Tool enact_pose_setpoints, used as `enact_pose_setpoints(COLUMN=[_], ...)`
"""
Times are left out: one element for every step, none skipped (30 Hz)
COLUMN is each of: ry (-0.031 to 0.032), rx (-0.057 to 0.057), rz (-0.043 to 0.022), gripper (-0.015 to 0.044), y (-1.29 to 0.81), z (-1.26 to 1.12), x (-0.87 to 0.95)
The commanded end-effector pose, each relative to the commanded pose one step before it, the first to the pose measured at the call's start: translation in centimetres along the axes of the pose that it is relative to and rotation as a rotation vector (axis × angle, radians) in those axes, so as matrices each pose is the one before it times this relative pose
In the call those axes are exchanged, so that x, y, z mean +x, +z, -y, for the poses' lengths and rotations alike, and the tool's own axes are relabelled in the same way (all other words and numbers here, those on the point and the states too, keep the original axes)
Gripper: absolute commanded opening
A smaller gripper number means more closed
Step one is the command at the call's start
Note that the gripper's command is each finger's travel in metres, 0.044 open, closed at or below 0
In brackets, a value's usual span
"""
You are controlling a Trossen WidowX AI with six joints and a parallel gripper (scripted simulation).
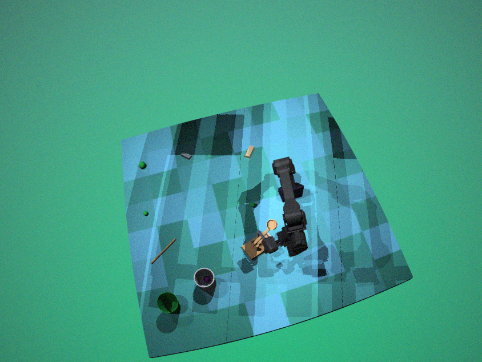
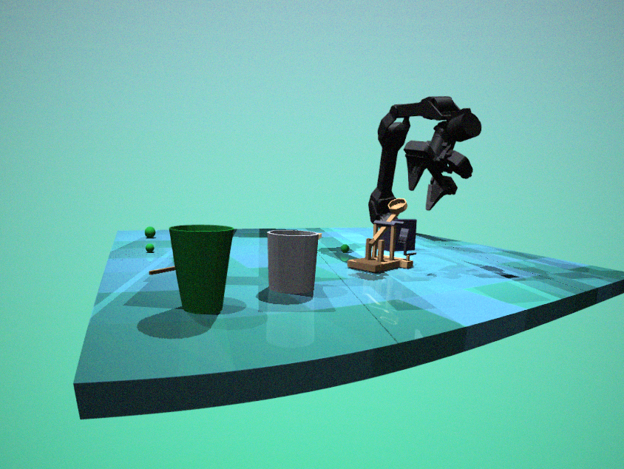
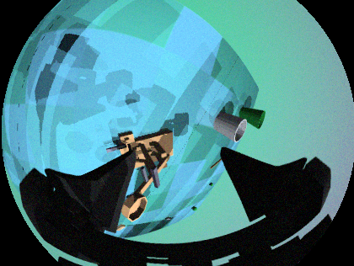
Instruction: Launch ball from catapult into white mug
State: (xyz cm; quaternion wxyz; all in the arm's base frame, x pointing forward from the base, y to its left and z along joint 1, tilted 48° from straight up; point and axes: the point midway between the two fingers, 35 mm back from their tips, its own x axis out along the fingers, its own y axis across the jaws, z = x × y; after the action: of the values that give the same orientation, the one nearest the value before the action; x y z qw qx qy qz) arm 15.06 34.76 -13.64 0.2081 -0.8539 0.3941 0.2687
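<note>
The wooden catapult point(image 1: 252, 249) point(image 2: 379, 254) point(image 3: 150, 149) stands near the table's middle, its arm raised and its spoon point(image 1: 271, 224) point(image 2: 397, 204) point(image 3: 135, 206) empty. The white mug point(image 1: 204, 276) point(image 2: 292, 262) point(image 3: 231, 125) stands upright in front of it, and a purple ball point(image 1: 207, 278) lies inside; only the top view shows the ball. My gripper point(image 1: 268, 246) point(image 2: 420, 198) point(image 3: 179, 153) is open and empty. It hangs above the catapult, a little to its right, with the fingers pointing down.
A green cup point(image 1: 168, 301) point(image 2: 201, 267) point(image 3: 254, 116) stands beside the mug. Three small green balls point(image 1: 142, 164) point(image 1: 145, 213) point(image 1: 253, 204) lie on the table point(image 1: 350, 233). A thin stick point(image 1: 163, 250), a wooden block point(image 1: 249, 151) and a grey block point(image 1: 186, 155) lie further off.
</note>
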Motion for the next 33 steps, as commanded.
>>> enact_pose_setpoints(ry=[0.00669,0.00270,0.00268,0.00266,0.00263,0.00259,0.00255,0.00250,0.00245,0.00100,0.00083,0.00074,0.00067,0.00059,0.00051,0.00042,0.00034,0.00025,0.00016,0.00006,-0.00004,-0.00014,-0.00024,-0.00034,-0.00042,-0.00004,0.00013,0.00006,0.00012,0.00123,0.00128,0.00121,0.00115], rx=[0.1275,0.0310,0.0311,0.0312,0.0312,0.0313,0.0313,0.0314,0.0314,0.0279,0.0251,0.0249,0.0249,0.0250,0.0250,0.0250,0.0251,0.0251,0.0251,0.0255,0.0256,0.0256,0.0256,0.0257,0.0242,0.0219,0.0252,0.0259,0.0259,0.0299,0.0327,0.0327,0.0326], rz=[0.05680,0.01236,0.01222,0.01208,0.01195,0.01182,0.01169,0.01157,0.01145,0.01074,0.00958,0.00938,0.00930,0.00922,0.00914,0.00906,0.00899,0.00892,0.00886,0.00891,0.00888,0.00883,0.00877,0.00872,0.00817,0.00738,0.00847,0.00867,0.00864,0.00998,0.01092,0.01092,0.01093], gripper=[0.0440,0.0440,0.0440,0.0440,0.0440,0.0440,0.0440,0.0440,0.0440,0.0440,0.0440,0.0440,0.0440,0.0440,0.0440,0.0440,0.0440,0.0440,0.0440,0.0440,0.0440,0.0440,0.0440,0.0440,0.0440,0.0440,0.0440,0.0440,0.0440,0.0440,0.0440,0.0440,0.0440], y=[-0.346,-0.023,-0.017,-0.010,-0.003,0.003,0.011,0.018,0.026,0.027,0.030,0.034,0.039,0.043,0.048,0.053,0.058,0.064,0.069,0.075,0.081,0.087,0.093,0.099,0.099,0.103,0.129,0.138,0.147,0.195,0.223,0.234,0.246], z=[2.196,0.538,0.545,0.552,0.558,0.565,0.571,0.578,0.584,0.593,0.539,0.538,0.542,0.547,0.551,0.556,0.560,0.565,0.569,0.581,0.587,0.592,0.596,0.600,0.568,0.487,0.544,0.561,0.552,0.556,0.612,0.614,0.616], x=[-0.287,0.033,0.032,0.032,0.032,0.031,0.031,0.031,0.030,0.037,0.034,0.034,0.034,0.035,0.035,0.036,0.036,0.037,0.037,0.038,0.039,0.039,0.040,0.041,0.039,0.032,0.034,0.035,0.034,0.030,0.032,0.032,0.031])
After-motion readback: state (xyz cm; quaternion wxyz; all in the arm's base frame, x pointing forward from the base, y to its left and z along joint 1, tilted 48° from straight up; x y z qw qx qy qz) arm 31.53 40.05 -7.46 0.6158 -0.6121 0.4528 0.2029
